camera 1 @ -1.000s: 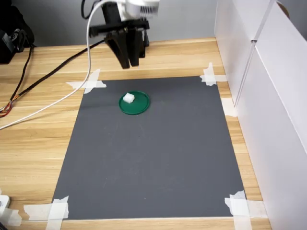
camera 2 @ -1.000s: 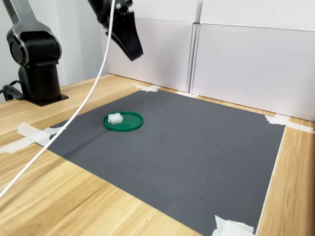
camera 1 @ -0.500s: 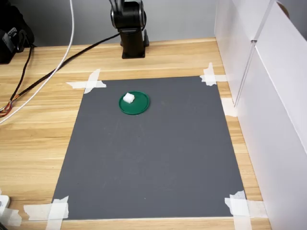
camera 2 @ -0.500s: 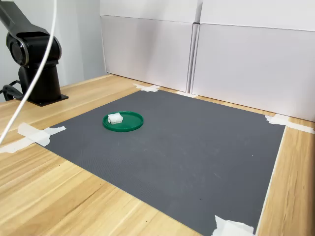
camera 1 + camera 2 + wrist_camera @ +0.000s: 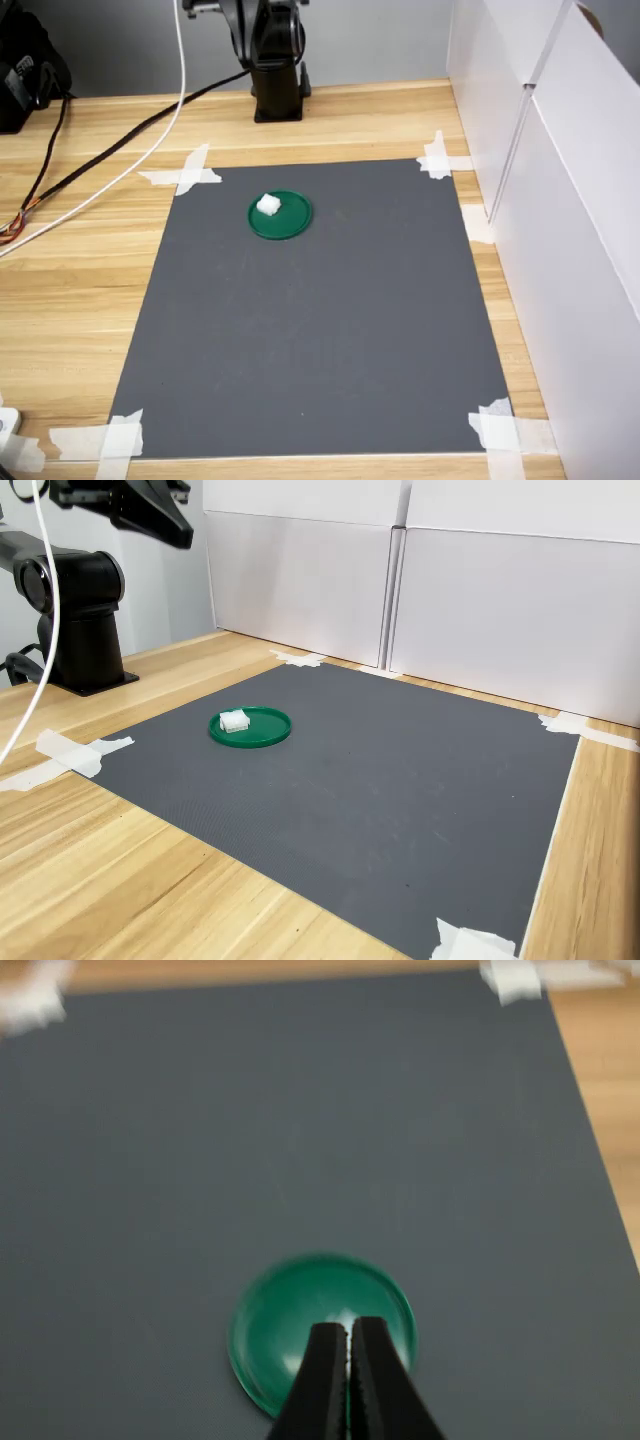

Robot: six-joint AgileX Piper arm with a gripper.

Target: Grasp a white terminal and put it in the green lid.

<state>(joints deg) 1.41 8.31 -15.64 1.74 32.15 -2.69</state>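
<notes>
The green lid lies on the dark grey mat near its far left corner in the first exterior view. The white terminal rests inside it, toward the rim. The second exterior view shows the same: terminal in the lid. My gripper hangs high above the table near the arm's base, well away from both. In the blurred wrist view the gripper is shut with nothing between its fingers. There the lid lies far below, and the fingers mostly hide the terminal.
The grey mat is taped to a wooden table at its corners. The arm's black base stands behind it. White and black cables run across the first exterior view's left. White panels wall the first exterior view's right side.
The gripper rose from well above the table, left both exterior views, and now shows high near the base in the second exterior view. Lid and terminal have not moved.
</notes>
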